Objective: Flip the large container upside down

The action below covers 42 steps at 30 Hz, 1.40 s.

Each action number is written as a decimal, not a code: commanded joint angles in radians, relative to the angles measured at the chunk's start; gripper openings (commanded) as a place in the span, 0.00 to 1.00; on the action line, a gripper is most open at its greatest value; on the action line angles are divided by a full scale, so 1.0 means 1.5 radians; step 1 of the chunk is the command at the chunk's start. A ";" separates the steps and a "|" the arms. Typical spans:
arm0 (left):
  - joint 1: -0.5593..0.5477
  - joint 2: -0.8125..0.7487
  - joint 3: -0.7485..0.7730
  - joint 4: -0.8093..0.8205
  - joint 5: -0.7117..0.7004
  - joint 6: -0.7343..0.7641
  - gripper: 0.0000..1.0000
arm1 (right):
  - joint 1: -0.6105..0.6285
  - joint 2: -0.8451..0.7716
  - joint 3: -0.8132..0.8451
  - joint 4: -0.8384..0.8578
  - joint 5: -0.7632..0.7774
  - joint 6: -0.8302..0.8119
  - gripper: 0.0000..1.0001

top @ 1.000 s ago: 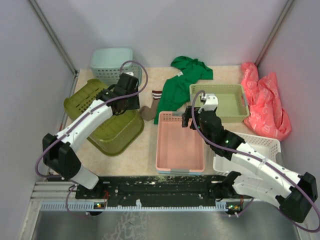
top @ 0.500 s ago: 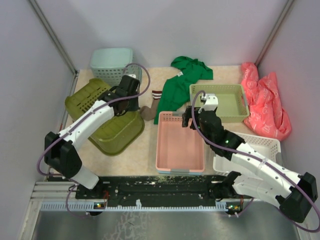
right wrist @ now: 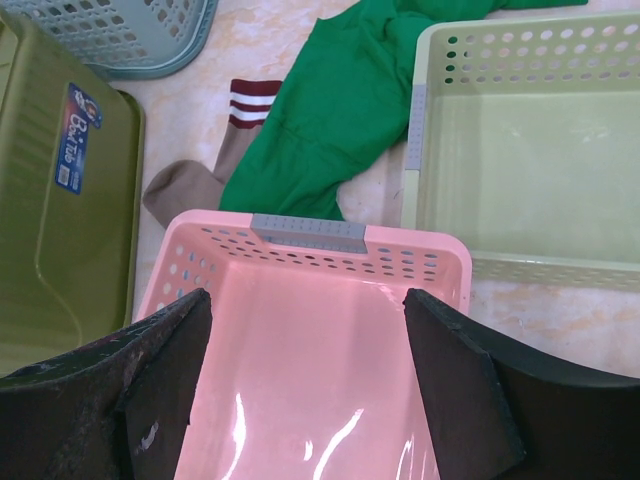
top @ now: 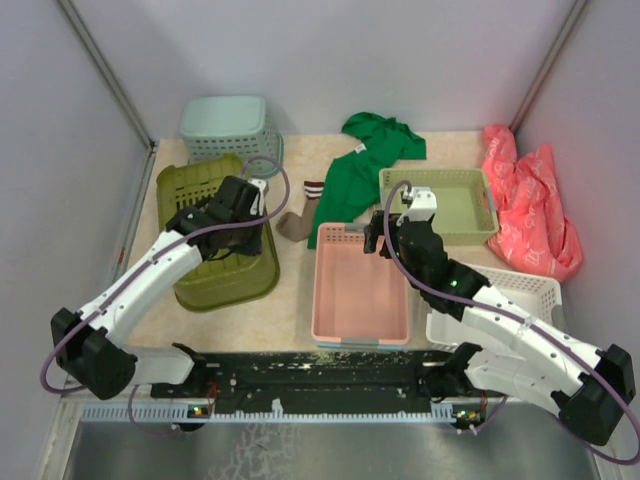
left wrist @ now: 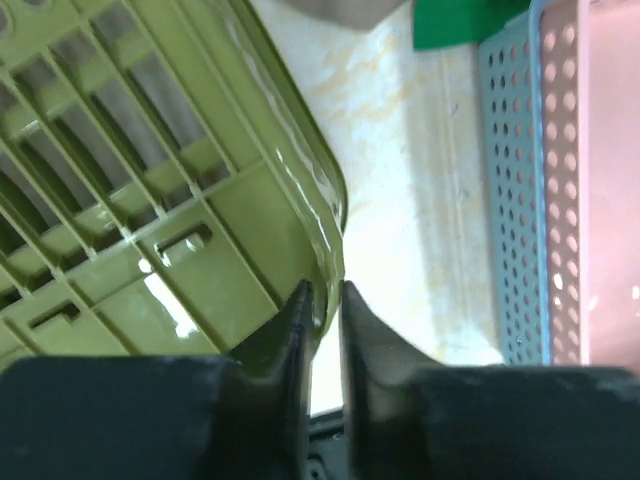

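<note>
Left hand [left wrist: 322, 296] is pinched tight on the rim of the large container [top: 228, 278], its 2 dark fingers [left wrist: 375, 362] squeezing the olive-green edge between them. This container lies at the left of the counter [top: 295, 290], just in front of the teal basket [top: 226, 126]. It is tipped rather than flat on its base: a slotted face shows at its far end, and a smooth side wall with a blue sticker [right wrist: 74, 138] faces the pink tray. A strip of bare counter separates it from the pink tray [top: 360, 295]. Over that tray's far end the right hand [right wrist: 305, 300] hovers with its jaws spread wide, gripping nothing. Beyond the tray lie a striped sock [right wrist: 205, 165] and a green garment [right wrist: 335, 95], beside a pale green tray [right wrist: 520, 150].
</note>
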 commanded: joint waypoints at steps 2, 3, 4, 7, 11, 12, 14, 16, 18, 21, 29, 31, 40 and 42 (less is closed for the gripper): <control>-0.005 -0.039 0.016 -0.091 -0.024 0.001 0.52 | -0.004 0.001 0.000 0.031 0.008 0.000 0.78; -0.005 -0.038 0.036 -0.094 -0.023 0.000 0.60 | -0.004 0.001 0.000 0.033 0.007 -0.001 0.78; -0.005 -0.036 0.059 -0.094 -0.016 -0.002 0.67 | -0.003 0.002 0.000 0.034 0.006 0.000 0.78; -0.005 -0.027 0.115 -0.044 0.003 -0.008 0.75 | -0.003 0.001 -0.001 0.034 0.005 0.005 0.78; -0.004 0.015 0.137 0.108 0.044 -0.072 0.73 | -0.003 -0.007 -0.008 0.035 0.002 0.015 0.78; -0.004 0.041 0.150 0.131 0.053 -0.089 0.72 | -0.004 -0.010 -0.009 0.031 0.003 0.017 0.78; -0.004 0.102 0.176 0.172 0.069 -0.109 0.71 | -0.004 -0.017 -0.009 0.023 0.005 0.019 0.78; -0.003 0.170 0.207 0.187 0.051 -0.127 0.71 | -0.003 -0.026 -0.008 0.011 0.009 0.018 0.78; 0.000 0.210 0.219 0.203 0.030 -0.135 0.71 | -0.003 -0.040 -0.007 -0.004 0.022 0.018 0.78; 0.014 0.243 0.211 0.189 0.015 -0.146 0.72 | -0.004 -0.059 -0.009 -0.021 0.042 0.011 0.78; 0.051 0.099 -0.028 0.158 0.035 -0.151 0.73 | -0.003 -0.031 -0.001 -0.030 0.048 0.005 0.79; 0.073 0.050 -0.076 0.142 0.038 -0.134 0.73 | -0.004 0.007 0.025 -0.042 0.044 0.029 0.79; 0.175 -0.063 -0.048 0.090 0.132 -0.063 0.75 | 0.108 0.209 0.169 -0.089 -0.028 0.092 0.81; 0.175 -0.074 -0.038 0.123 0.187 -0.063 0.76 | 0.127 0.242 0.188 -0.087 -0.047 0.123 0.81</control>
